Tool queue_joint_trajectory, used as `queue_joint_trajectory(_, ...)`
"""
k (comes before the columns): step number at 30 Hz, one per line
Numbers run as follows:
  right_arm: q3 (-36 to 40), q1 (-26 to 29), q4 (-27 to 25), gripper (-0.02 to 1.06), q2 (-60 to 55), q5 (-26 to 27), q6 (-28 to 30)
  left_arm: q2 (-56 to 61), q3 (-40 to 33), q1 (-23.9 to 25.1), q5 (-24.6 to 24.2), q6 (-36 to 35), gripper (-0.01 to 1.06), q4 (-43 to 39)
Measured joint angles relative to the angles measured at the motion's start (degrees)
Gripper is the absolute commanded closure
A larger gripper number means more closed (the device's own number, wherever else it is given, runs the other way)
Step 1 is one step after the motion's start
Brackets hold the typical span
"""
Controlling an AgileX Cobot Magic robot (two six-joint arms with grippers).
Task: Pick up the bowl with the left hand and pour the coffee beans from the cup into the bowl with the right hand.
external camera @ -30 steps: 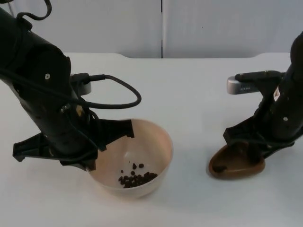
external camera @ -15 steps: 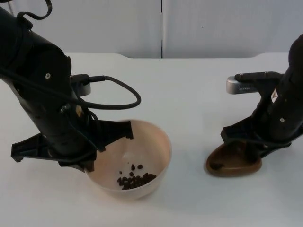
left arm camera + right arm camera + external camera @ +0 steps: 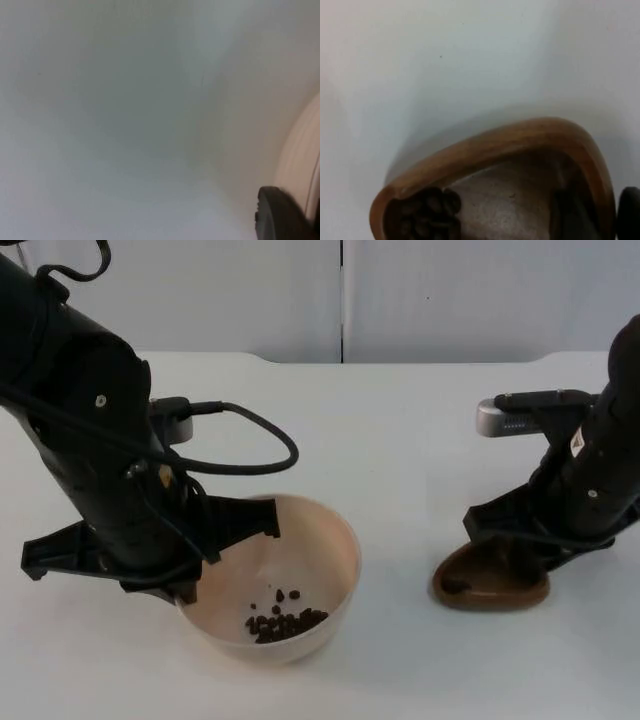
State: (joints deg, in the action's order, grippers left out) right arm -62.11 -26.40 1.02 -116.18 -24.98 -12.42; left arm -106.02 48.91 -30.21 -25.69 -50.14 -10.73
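A beige bowl [image 3: 320, 540] sits left of the table's middle, with a small heap of coffee beans [image 3: 285, 622] in its bottom. My left gripper [image 3: 195, 585] is at the bowl's left rim and shut on it; the arm covers that side. In the left wrist view a black fingertip [image 3: 280, 215] lies against the bowl wall [image 3: 300, 150]. At the right, my right gripper [image 3: 535, 560] is opening at the wall of a brown wooden cup [image 3: 490, 590], which sits low at the table. Inside the cup [image 3: 520, 145] a few beans [image 3: 427, 215] are left, gathered at its narrow end.
The white table [image 3: 410, 440] is bare between the bowl and the cup and toward the grey partition wall [image 3: 450, 290] at the back. The left arm's black cable [image 3: 250, 455] loops over the table behind the bowl.
The bowl has shifted slightly left and toward the front with the left arm. The right gripper has moved the cup a little to the left.
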Motion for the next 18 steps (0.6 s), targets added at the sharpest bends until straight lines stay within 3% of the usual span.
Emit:
queue_joint_trajectory(2, 0.0, 0.0, 0.0, 0.65, 0.0, 0.09, 0.0, 0.0, 0.0, 0.0, -0.21, 0.11, 0.89, -0.05)
queue_joint_trajectory(3, 0.0, 0.0, 0.0, 0.65, 0.0, 0.37, 0.0, -0.09, 0.0, 0.0, -0.65, 0.16, 0.89, -0.22)
queue_joint_trajectory(8, 0.0, 0.0, 0.0, 0.54, 0.0, 1.56, 0.0, -0.95, -0.38, 0.0, -3.3, 0.37, 0.69, -0.35)
queue_joint_trajectory(18, 0.0, 0.0, 0.0, 0.54, 0.0, 2.3, 0.0, -0.95, -0.38, 0.0, -3.44, 0.6, 0.67, -0.58)
